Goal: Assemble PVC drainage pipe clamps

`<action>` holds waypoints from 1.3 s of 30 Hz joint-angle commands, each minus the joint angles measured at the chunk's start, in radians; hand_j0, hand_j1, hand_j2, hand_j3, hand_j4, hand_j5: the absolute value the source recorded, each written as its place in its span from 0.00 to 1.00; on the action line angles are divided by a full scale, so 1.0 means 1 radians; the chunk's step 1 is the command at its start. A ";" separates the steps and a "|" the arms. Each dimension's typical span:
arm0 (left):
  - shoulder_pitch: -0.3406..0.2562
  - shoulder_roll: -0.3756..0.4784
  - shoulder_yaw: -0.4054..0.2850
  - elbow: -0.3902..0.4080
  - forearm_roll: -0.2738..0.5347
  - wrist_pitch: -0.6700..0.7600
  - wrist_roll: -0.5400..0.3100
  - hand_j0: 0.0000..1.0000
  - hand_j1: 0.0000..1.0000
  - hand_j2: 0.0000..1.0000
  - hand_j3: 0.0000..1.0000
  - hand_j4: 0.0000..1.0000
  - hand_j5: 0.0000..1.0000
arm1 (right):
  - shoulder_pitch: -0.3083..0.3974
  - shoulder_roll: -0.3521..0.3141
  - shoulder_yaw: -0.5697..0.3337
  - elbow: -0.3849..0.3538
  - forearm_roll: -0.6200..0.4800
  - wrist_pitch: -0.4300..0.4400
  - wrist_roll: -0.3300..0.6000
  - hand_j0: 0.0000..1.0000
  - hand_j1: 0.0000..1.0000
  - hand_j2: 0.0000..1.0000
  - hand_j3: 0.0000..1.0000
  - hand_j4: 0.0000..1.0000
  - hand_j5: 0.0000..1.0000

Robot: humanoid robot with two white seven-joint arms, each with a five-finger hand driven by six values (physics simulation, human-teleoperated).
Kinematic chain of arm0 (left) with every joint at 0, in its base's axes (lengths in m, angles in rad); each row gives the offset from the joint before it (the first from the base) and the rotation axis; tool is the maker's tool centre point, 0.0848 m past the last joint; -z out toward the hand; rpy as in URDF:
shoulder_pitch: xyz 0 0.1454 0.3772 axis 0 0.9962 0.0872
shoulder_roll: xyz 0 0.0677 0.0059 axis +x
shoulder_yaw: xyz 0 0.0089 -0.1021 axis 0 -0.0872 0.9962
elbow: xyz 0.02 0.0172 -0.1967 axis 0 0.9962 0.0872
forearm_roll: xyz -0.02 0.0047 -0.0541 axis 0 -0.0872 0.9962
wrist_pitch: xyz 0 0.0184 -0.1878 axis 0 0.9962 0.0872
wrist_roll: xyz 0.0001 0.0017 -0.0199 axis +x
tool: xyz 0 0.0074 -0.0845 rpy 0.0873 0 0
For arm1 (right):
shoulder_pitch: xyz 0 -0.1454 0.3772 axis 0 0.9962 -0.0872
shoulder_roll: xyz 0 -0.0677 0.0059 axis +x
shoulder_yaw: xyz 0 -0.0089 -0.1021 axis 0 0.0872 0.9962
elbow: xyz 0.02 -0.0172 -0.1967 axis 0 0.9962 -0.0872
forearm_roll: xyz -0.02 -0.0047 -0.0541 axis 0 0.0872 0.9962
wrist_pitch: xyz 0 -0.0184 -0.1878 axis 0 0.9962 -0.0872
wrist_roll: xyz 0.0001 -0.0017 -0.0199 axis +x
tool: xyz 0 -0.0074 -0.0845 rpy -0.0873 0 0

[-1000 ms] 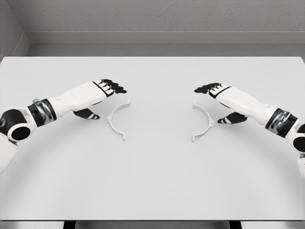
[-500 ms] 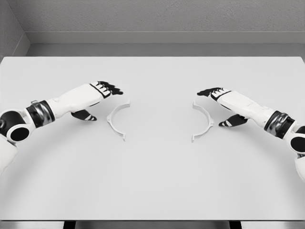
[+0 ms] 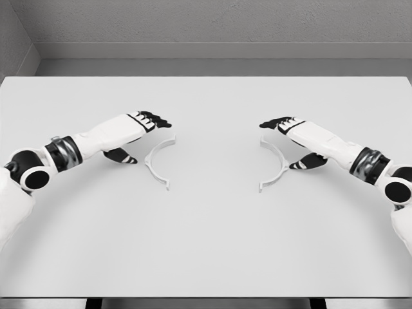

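Two white half-ring clamp pieces lie flat on the white table (image 3: 206,238). The left clamp half (image 3: 156,163) curves with its open side to the right; the right clamp half (image 3: 277,163) mirrors it. My left hand (image 3: 147,123) hovers just left of and above the left half, fingers stretched out flat, thumb hanging below. My right hand (image 3: 283,129) is over the upper end of the right half, fingers extended, thumb below near the arc's outer side. Neither hand holds anything.
A grey wall runs behind the table's far edge. The table's near edge lies at the bottom of the view.
The right hand has reached further left, and its fingertips are now over the top end of the right clamp half. The left hand drew back a little, then came forward again.
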 commanded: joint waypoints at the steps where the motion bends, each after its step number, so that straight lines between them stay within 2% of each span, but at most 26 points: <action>1: -0.002 -0.009 0.000 0.009 0.007 0.002 0.001 1.00 1.00 1.00 1.00 1.00 1.00 | 0.000 0.000 0.009 -0.003 -0.007 0.002 0.000 1.00 1.00 1.00 1.00 1.00 1.00; 12: -0.020 -0.030 0.000 0.009 -0.002 0.002 0.001 1.00 1.00 1.00 1.00 1.00 1.00 | -0.008 0.018 0.013 -0.006 -0.007 0.002 0.001 1.00 1.00 1.00 1.00 1.00 1.00; 21: -0.018 -0.030 0.000 0.004 -0.002 0.002 0.001 1.00 1.00 1.00 1.00 1.00 1.00 | -0.028 0.018 0.029 0.023 -0.006 0.002 0.001 1.00 1.00 1.00 1.00 1.00 1.00; 30: -0.017 -0.032 0.000 -0.004 -0.001 0.002 0.001 1.00 1.00 1.00 1.00 1.00 1.00 | -0.031 0.020 0.038 0.020 -0.006 0.002 0.001 1.00 1.00 1.00 1.00 1.00 1.00; 32: -0.017 -0.032 0.000 -0.013 -0.002 0.002 0.001 1.00 1.00 1.00 1.00 1.00 1.00 | -0.035 0.038 0.038 0.023 -0.006 0.002 0.001 1.00 1.00 1.00 1.00 1.00 1.00; 39: -0.012 -0.041 0.000 -0.033 -0.002 0.002 -0.006 1.00 1.00 1.00 1.00 1.00 1.00 | -0.066 0.044 0.053 0.068 -0.003 0.002 0.001 1.00 1.00 1.00 1.00 1.00 1.00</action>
